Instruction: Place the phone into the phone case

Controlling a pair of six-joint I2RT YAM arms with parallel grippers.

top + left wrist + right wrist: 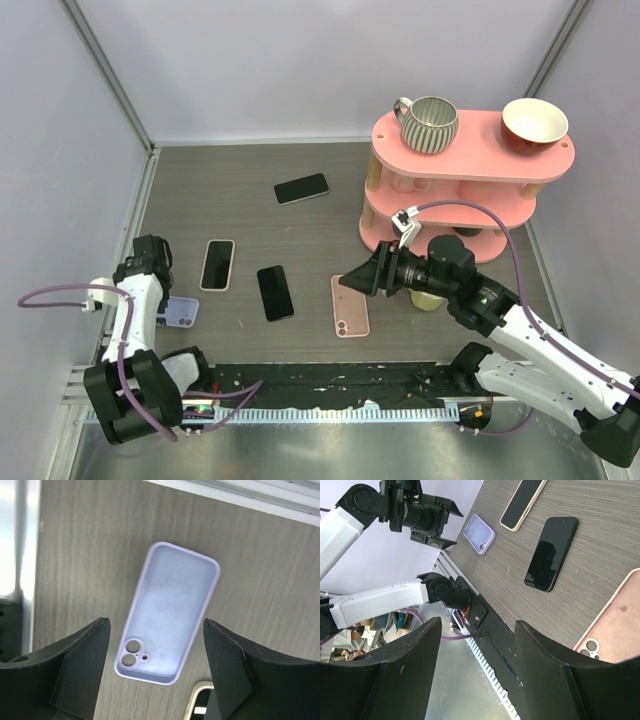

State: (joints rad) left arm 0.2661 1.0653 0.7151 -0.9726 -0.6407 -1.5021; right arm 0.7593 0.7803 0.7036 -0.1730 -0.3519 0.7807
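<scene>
A lilac phone case lies hollow side up on the table, empty, its camera cut-outs toward my left wrist. It also shows at the left edge in the top view and in the right wrist view. My left gripper is open above it, one finger on each side, not touching; in the top view it is at the left edge. A bare black phone lies mid-table, also in the right wrist view. My right gripper is open and empty above the table's middle right, as the right wrist view shows.
A phone in a cream case lies next to the black one, its corner in the left wrist view. A pink phone case lies hollow side up under my right gripper. Another black phone lies farther back. A pink three-tier shelf holds a mug and a bowl.
</scene>
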